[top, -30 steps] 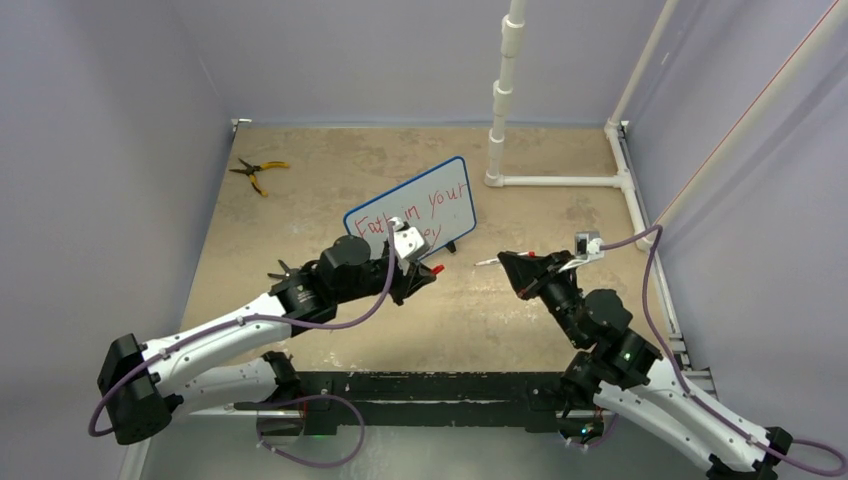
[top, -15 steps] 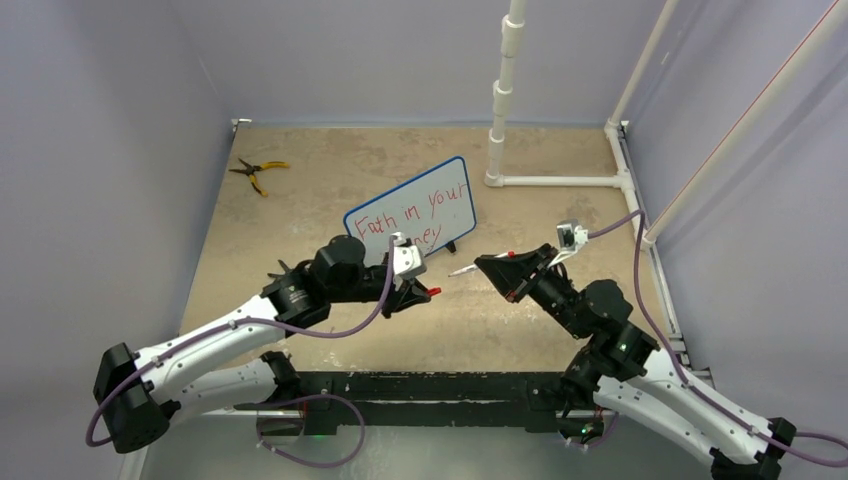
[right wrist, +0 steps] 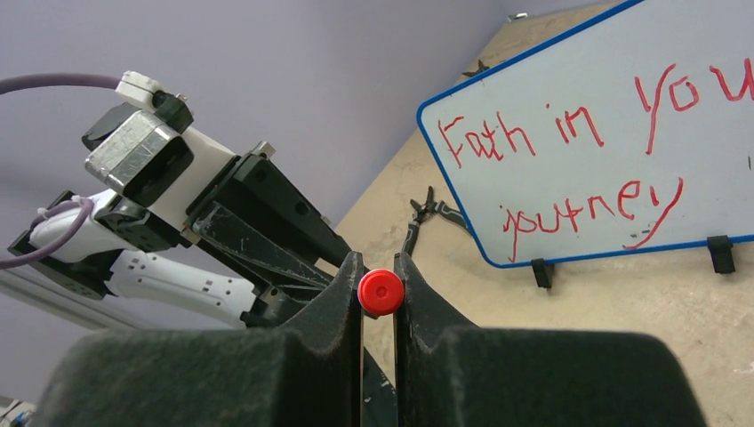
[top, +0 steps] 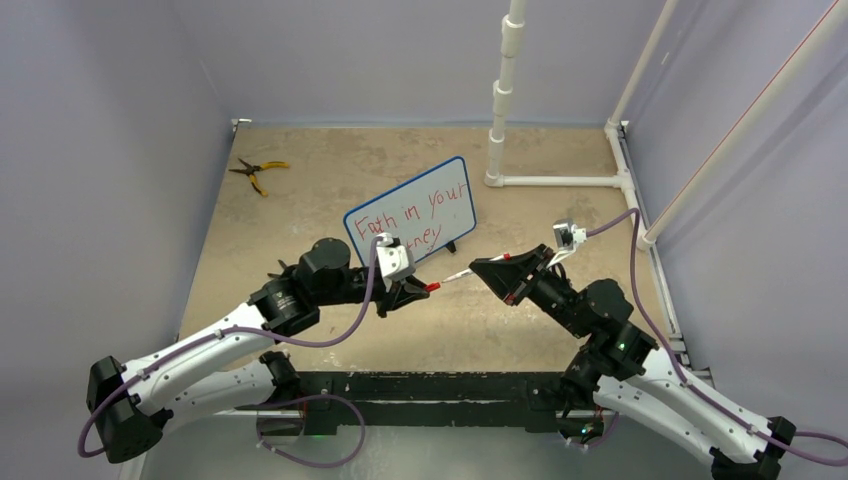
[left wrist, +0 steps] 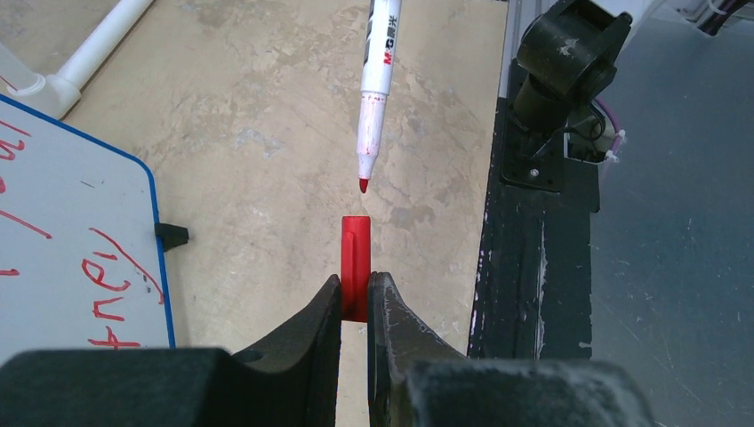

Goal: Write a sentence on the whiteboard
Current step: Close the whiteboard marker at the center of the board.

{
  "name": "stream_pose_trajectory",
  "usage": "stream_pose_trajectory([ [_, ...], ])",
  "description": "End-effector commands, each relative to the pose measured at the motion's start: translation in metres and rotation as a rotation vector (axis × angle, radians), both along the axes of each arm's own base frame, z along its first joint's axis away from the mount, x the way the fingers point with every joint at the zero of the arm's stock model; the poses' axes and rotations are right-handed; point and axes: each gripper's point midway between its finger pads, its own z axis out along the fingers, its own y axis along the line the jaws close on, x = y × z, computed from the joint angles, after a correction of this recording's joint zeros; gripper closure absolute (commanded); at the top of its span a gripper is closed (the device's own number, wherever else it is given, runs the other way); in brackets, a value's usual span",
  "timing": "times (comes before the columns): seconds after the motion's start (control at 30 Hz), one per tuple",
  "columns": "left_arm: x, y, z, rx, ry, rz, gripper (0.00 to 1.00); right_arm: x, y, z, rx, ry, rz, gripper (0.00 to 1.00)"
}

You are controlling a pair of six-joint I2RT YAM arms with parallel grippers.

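The whiteboard [top: 425, 205] stands tilted mid-table on black feet, its blue frame [right wrist: 569, 260] around the sentence [right wrist: 569, 133] in red marker, "Faith in your journey". My left gripper [top: 416, 291] is shut on a red marker cap [left wrist: 356, 258], held in front of the board. My right gripper [top: 480, 268] is shut on the white marker [top: 458, 275]; its red rear end [right wrist: 381, 293] shows between the fingers. The marker [left wrist: 378, 62] points its red tip at the cap's open end, a small gap apart.
Yellow-handled pliers [top: 258, 172] lie at the far left. A white PVC pipe frame [top: 500, 100] rises at the back right and runs along the right edge. The right arm's base [left wrist: 560, 89] sits on the black front rail.
The left gripper drew back from the board toward the near edge with the cap. The right gripper moved left with the marker, bringing its tip close to the cap.
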Motion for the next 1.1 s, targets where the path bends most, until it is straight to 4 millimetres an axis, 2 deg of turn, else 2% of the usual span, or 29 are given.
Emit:
stream_pose_trajectory([
  [0.0,-0.0015,-0.0023,0.0041,-0.025,-0.007,-0.019,1.0,-0.0054,0.0004,0.023,0.055,-0.041,0.026,1.0],
  [0.47,-0.0035,-0.0031,0.0079,-0.046,-0.012,-0.028,1.0,0.0001,0.0049,0.0142,0.02,-0.02,0.021,1.0],
  [1.07,-0.0008,-0.0015,0.01,-0.052,-0.023,-0.009,1.0,-0.001,0.0022,0.016,0.021,-0.024,0.017,1.0],
])
